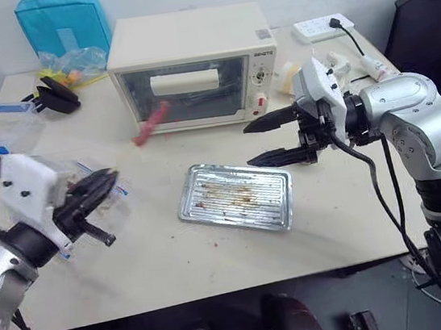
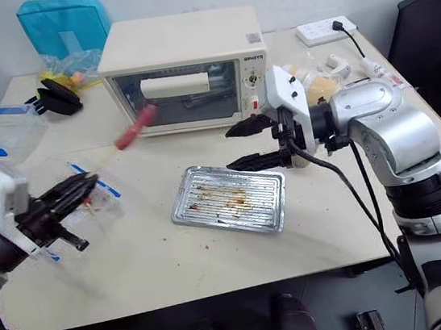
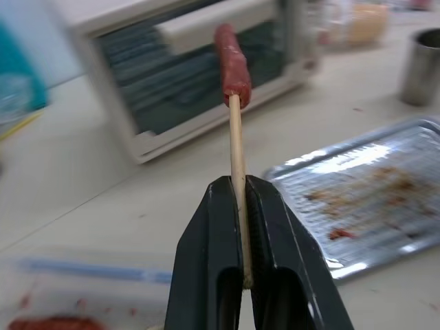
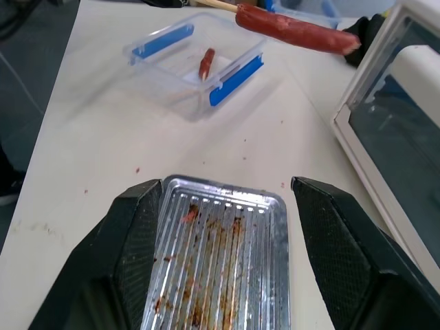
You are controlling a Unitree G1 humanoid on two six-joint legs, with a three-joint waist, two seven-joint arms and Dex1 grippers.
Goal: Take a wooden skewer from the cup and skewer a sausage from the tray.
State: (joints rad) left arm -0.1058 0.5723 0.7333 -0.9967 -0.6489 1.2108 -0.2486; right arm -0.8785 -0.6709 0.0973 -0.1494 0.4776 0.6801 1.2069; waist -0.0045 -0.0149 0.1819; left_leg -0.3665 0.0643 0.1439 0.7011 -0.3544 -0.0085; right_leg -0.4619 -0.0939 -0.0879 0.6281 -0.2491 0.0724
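The task looks all but done: the sausage [image 3: 232, 64] is speared on the skewer [image 3: 237, 151] clamped in the left gripper [image 3: 239, 206], while the right gripper [image 1: 260, 142] (jaws apart) is held over the emptied tray [image 1: 283, 207].

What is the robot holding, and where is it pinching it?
The left gripper pinches the wooden skewer at its bare lower end; the sausage sits on the far tip. The right gripper is open, holding nothing.

small print on the oven [image 1: 191, 67], too tiny to read.
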